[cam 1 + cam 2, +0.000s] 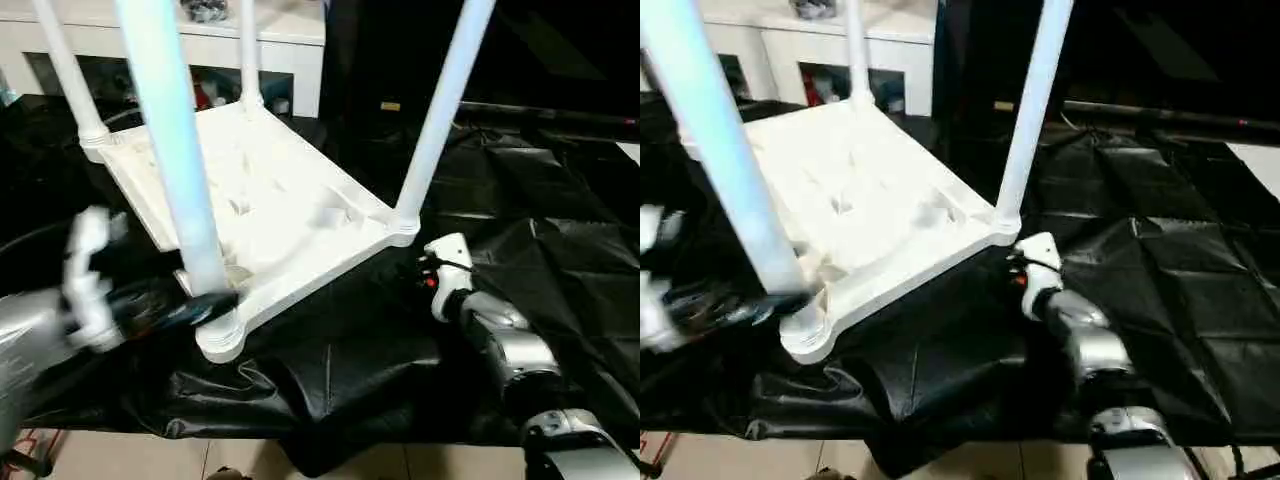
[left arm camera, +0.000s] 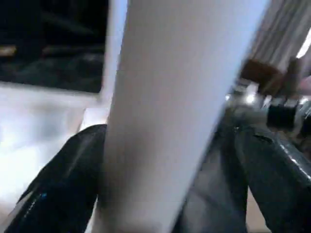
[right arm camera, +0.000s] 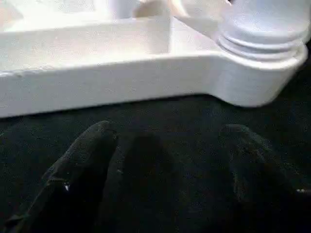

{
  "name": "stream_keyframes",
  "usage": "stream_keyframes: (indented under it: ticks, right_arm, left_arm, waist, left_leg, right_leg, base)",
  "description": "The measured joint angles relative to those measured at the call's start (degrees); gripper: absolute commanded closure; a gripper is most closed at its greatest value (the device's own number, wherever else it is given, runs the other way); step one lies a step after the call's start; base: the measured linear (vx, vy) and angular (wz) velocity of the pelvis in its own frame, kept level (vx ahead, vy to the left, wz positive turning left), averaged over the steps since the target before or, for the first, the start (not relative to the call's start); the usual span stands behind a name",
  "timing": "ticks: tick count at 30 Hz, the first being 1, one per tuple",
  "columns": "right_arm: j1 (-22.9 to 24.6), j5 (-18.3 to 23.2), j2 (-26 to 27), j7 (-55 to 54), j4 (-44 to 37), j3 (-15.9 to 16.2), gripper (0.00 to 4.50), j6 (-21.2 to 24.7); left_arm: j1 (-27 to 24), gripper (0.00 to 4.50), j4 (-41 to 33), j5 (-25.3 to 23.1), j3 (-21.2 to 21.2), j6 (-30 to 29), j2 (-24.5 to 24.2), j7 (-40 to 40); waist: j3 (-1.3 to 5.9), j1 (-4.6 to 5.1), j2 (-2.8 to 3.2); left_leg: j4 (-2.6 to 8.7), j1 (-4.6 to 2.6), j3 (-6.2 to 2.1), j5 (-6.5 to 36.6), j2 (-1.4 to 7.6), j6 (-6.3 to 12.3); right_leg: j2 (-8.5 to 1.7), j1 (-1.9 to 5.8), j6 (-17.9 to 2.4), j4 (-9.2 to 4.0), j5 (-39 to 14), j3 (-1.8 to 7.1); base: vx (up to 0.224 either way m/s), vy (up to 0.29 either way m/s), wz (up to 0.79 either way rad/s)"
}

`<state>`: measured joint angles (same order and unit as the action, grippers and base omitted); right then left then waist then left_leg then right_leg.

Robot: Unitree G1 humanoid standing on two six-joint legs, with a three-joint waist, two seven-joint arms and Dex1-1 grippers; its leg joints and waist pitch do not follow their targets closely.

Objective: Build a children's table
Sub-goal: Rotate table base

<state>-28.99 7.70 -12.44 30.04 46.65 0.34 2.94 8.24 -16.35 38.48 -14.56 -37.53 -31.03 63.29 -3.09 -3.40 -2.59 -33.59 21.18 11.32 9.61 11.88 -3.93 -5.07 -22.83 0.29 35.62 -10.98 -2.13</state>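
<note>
The table top [image 1: 270, 200] lies upside down on the black sheet [image 1: 560, 260], all four legs standing in the corner sockets, presumably so they can be pushed in from above. The left gripper [image 1: 205, 305] sits at about 8 o'clock of the top, fingers spread either side of the near leg [image 1: 180, 150] just above its socket, not squeezing as far as I can tell. The right gripper [image 3: 160, 145] waits open near the 4 o'clock corner. Its wrist view shows clear sheet between fingers and rim, which the head view hides.
</note>
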Motion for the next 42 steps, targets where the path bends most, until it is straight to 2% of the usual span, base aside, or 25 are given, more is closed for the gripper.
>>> stream_keyframes:
  ticks: [6,10,15,20,23,28,33,38,42]
  right_arm:
    - [-1.5,-1.8,1.9,-1.0,2.3,1.0,0.73,-0.6]
    - [-3.2,-2.7,2.2,-1.7,4.3,1.3,0.73,-1.2]
    - [-4.9,-3.8,2.8,-1.6,6.5,1.5,0.73,-2.4]
    - [-5.5,-3.9,2.9,-1.7,8.0,1.3,0.73,-3.4]
    - [-5.7,-3.9,2.8,-2.1,8.3,1.0,0.73,-3.7]
    - [-6.3,-3.9,2.4,-2.3,9.7,-0.1,0.73,-4.1]
    - [-6.3,-3.9,2.3,-2.8,9.8,-0.6,0.73,-5.3]
    - [-6.7,-4.1,2.3,-3.5,10.3,-0.8,0.73,-6.0]
    - [-7.0,-4.1,1.7,-3.8,10.9,-1.1,0.73,-6.9]
  left_arm:
    - [1.8,0.08,-1.2,-0.7,10.5,0.5,8.1,-2.8]
    - [3.7,0.08,1.2,-5.2,16.5,3.3,12.1,-4.5]
    - [8.3,0.08,7.7,-11.5,22.4,8.9,17.4,-7.9]
    - [11.9,0.08,13.3,-15.5,25.8,13.0,22.7,-10.8]
    - [12.9,0.08,15.9,-17.1,27.3,15.9,25.3,-11.2]
    - [14.9,0.08,20.1,-19.5,30.3,20.0,28.5,-11.5]
    - [17.9,0.08,26.1,-22.4,30.8,24.9,33.1,-15.2]
    - [19.8,0.08,28.9,-24.9,31.6,27.3,34.1,-18.1]
    - [21.4,0.08,32.8,-28.0,32.7,30.9,32.2,-18.3]
  waist:
    - [0.02,0.04,0.01]
    - [0.02,0.08,0.02]
    - [-0.01,0.22,0.09]
    - [-0.07,0.46,0.4]
    - [-0.06,0.97,0.64]
    - [0.07,1.62,1.54]
    - [0.05,1.61,2.44]
    - [0.09,1.49,2.94]
    - [0.05,1.47,3.47]
  left_leg:
    - [-0.03,0.08,0.02,0.0,0.01,0.0]
    - [-0.03,0.1,0.02,0.0,0.03,0.0]
    - [-0.08,0.1,0.01,0.0,0.02,0.0]
    - [-0.16,0.13,0.02,0.0,0.02,0.01]
    - [-0.16,0.15,0.0,0.0,0.03,0.01]
    - [-0.16,0.25,-0.02,0.0,0.04,0.06]
    - [-0.18,0.28,-0.02,0.0,0.05,0.07]
    - [-0.16,0.28,-0.03,0.0,0.05,0.07]
    - [-0.2,0.29,-0.04,0.0,0.03,0.08]
  right_leg:
    - [-0.02,-0.07,0.1,0.02,-0.1,-0.01]
    - [0.0,-0.09,0.1,0.02,-0.1,-0.02]
    - [-0.02,-0.07,0.1,0.06,-0.1,-0.02]
    - [-0.04,-0.08,0.1,0.04,0.0,-0.01]
    - [-0.01,-0.11,0.1,-0.01,0.0,-0.02]
    - [0.02,-0.1,0.1,-0.24,0.0,-0.05]
    - [0.01,-0.1,0.1,-0.27,0.0,-0.08]
    - [0.0,-0.1,0.1,-0.26,0.0,-0.11]
    - [-0.02,-0.09,0.1,-0.26,0.0,-0.12]
  base:
    - [0.0,0.0,0.0]
    - [0.0,0.0,0.0]
    - [0.0,0.0,0.0]
    - [0.0,0.0,0.0]
    - [0.0,0.0,0.0]
    - [0.0,0.0,0.0]
    - [0.0,0.0,0.0]
    - [0.0,0.0,0.0]
    - [0.0,0.0,0.0]
